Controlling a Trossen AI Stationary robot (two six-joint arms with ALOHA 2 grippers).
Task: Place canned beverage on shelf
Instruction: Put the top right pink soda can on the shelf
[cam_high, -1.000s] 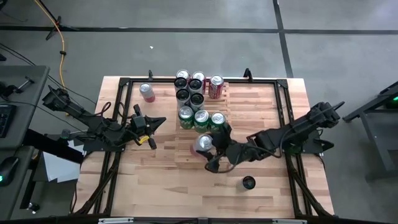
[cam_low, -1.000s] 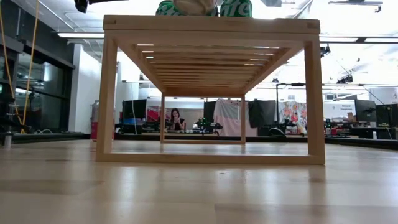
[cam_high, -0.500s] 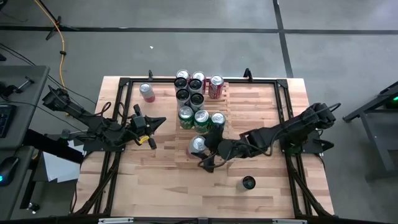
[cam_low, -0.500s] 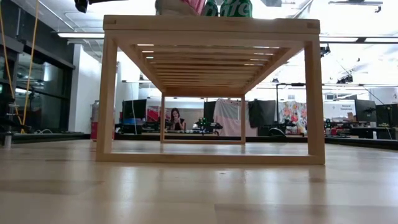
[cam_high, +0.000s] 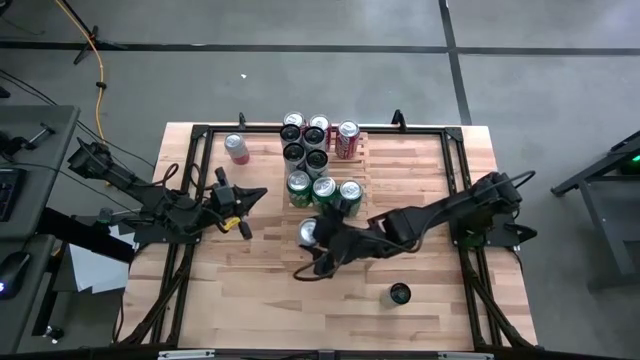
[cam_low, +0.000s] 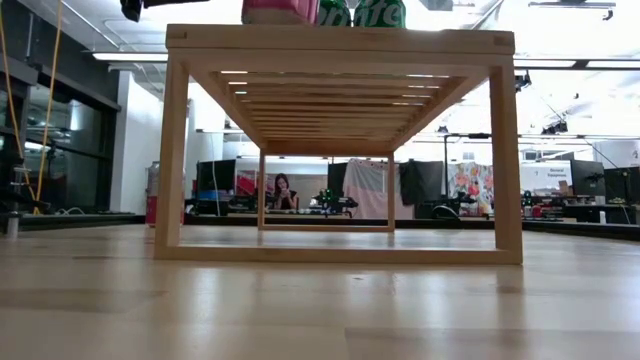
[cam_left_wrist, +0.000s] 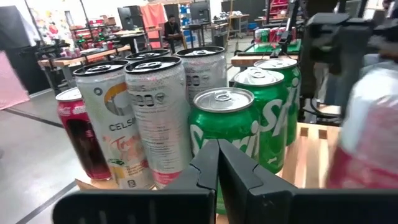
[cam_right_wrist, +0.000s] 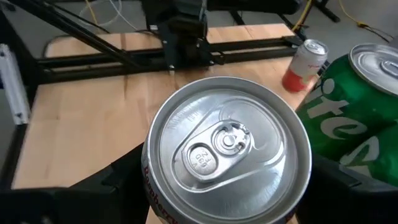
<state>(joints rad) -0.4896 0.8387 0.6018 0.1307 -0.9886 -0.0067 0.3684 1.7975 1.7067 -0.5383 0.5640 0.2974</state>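
1. Tabletop (cam_high: 430, 180): one butcher-block surface in a black frame, carrying everything listed below.
2. Shelf (cam_high: 362, 150): one light-wood slatted rack on the tabletop's middle. Only the low view shows its open underside and its legs (cam_low: 173, 160).
3. Arms: two. The left arm rests at the tabletop's left side, its tool (cam_high: 245, 208) pointed at the shelf; the left wrist view shows its two fingers pressed together with nothing between them. The right arm reaches in from the right to the shelf's near edge.
4. Cans standing on the shelf, counted in the high view: three green Sprite cans (cam_high: 298, 185), four dark-topped cans (cam_high: 292, 152), two silver-topped cans behind them (cam_high: 318, 124) and one red can (cam_high: 347, 138). The left wrist view shows labels: pale Celsius cans (cam_left_wrist: 112, 118) and green Sprite (cam_left_wrist: 225, 140).
5. Held can (cam_high: 309, 231): one, silver lid with pull tab, red-and-white wall. The right tool (cam_high: 318, 245) is clamped on it at the shelf's near-left end, just beside the Sprite cans. The right wrist view shows its lid (cam_right_wrist: 227, 144) from above; the low view shows its pink base (cam_low: 280, 11) at the shelf's top.
6. Loose cans on the tabletop: one pink can (cam_high: 236, 148) left of the shelf, one dark can (cam_high: 400, 294) near the front right.
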